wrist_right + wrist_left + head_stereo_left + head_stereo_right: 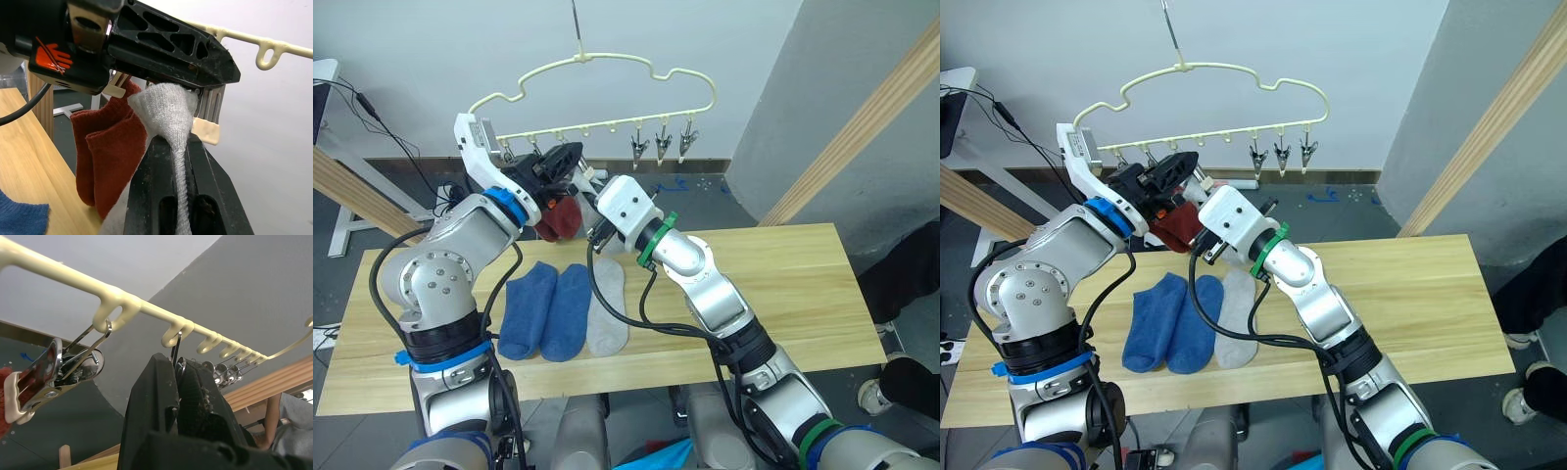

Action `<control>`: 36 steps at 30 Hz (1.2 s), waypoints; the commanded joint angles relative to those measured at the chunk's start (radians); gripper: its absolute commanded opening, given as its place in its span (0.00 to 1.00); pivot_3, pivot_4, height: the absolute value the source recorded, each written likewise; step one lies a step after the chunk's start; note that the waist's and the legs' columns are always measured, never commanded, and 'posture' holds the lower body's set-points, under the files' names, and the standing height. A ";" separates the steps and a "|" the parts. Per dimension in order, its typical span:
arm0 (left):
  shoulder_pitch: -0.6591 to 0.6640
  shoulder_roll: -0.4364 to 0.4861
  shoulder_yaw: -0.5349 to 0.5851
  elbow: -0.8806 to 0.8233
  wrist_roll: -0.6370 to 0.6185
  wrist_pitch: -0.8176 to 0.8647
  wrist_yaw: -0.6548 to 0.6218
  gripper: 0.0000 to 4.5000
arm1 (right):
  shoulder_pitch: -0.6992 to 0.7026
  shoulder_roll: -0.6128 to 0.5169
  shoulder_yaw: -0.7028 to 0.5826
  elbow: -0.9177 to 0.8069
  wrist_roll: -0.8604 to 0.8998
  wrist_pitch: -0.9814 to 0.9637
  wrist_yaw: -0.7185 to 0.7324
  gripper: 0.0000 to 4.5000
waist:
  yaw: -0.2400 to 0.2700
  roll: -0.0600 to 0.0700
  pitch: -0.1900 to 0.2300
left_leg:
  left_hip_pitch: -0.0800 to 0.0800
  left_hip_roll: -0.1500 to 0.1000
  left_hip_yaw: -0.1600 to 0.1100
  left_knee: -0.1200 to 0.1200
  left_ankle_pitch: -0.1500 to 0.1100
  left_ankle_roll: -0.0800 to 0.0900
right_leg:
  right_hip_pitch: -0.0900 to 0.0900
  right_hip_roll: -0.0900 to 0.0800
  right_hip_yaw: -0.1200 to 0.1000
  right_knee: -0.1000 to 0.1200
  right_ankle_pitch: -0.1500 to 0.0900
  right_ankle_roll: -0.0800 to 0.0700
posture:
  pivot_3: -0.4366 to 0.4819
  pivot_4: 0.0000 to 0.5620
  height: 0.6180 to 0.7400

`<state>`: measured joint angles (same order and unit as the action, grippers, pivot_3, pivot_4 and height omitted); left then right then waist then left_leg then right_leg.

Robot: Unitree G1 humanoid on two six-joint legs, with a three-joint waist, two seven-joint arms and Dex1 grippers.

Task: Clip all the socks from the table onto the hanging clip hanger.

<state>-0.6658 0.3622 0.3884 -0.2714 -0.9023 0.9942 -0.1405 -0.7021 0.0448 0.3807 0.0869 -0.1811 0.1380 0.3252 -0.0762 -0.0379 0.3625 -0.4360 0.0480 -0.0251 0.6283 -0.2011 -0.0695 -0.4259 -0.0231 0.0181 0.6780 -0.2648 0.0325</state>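
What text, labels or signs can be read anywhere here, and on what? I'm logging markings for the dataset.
No readable words or numbers.
One sign: an orange sticker with a hand pictogram and a diagonal line, on the black body of the left gripper.
The socks, clip hanger and table carry no visible text.

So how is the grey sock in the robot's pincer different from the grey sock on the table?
The grey sock in the right pincer is held up at the clip hanger, bunched and squeezed; the grey sock on the table lies flat and spread out. The held one is beside the red socks; the lying one is beside the blue socks. Both are light grey knit.
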 commanded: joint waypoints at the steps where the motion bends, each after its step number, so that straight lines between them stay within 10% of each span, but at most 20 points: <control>1: 0.000 -0.002 0.011 -0.051 -0.033 -0.021 0.012 0.18 | -0.022 0.017 -0.006 -0.025 0.005 -0.031 -0.004 0.00 | 0.001 0.000 0.000 | 0.000 0.000 0.000 0.000 0.000 0.000 | 0.000 0.000 0.000 0.000 0.000 0.000 | 0.34 0.62 0.95; 5: 0.007 0.010 0.010 -0.057 -0.037 -0.015 0.007 0.43 | -0.017 0.019 -0.007 -0.027 0.011 -0.022 0.001 0.00 | 0.003 0.000 0.000 | 0.000 0.000 0.000 0.000 0.000 0.000 | 0.000 0.000 0.000 0.001 0.000 0.000 | 0.34 0.62 0.95; 8: 0.019 0.024 0.008 -0.066 -0.044 -0.013 0.000 0.43 | -0.009 0.022 -0.009 -0.030 0.025 -0.012 0.012 0.00 | 0.002 0.000 0.000 | 0.000 0.000 0.000 0.000 0.000 0.000 | 0.000 0.000 0.000 0.001 0.000 0.000 | 0.34 0.62 0.95; 13: 0.060 0.085 -0.025 -0.094 -0.008 -0.035 -0.050 0.43 | 0.022 -0.011 0.024 -0.064 0.024 0.061 0.079 0.29 | 0.002 0.000 0.000 | 0.000 0.000 0.000 0.000 0.000 0.000 | 0.000 0.000 0.000 0.001 0.000 0.000 | 0.34 0.64 0.95; 24: 0.322 0.338 -0.242 -0.200 0.329 -0.385 -0.378 0.43 | 0.175 -0.183 -0.040 -0.343 0.049 0.279 0.167 0.29 | 0.005 0.001 0.001 | 0.000 0.000 0.001 -0.001 0.000 -0.001 | -0.002 0.000 0.001 0.000 0.000 0.000 | 0.34 0.66 0.95; 36: 0.325 0.308 -0.276 -0.211 0.363 -0.495 -0.484 0.43 | -0.030 -0.081 -0.294 -0.328 0.205 0.547 0.041 0.29 | 0.003 0.002 0.001 | 0.000 0.001 0.001 -0.001 -0.001 0.002 | -0.003 0.001 0.002 0.002 -0.002 0.002 | 0.33 0.65 0.95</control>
<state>-0.3259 0.6759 0.1140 -0.4561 -0.5424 0.5208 -0.6215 -0.7054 -0.0482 0.1010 -0.2354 -0.0039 0.6808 0.3861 -0.0727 -0.0364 0.3634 -0.4361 0.0487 -0.0237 0.6270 -0.2022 -0.0676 -0.4295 -0.0220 0.0203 0.6796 -0.2665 0.0347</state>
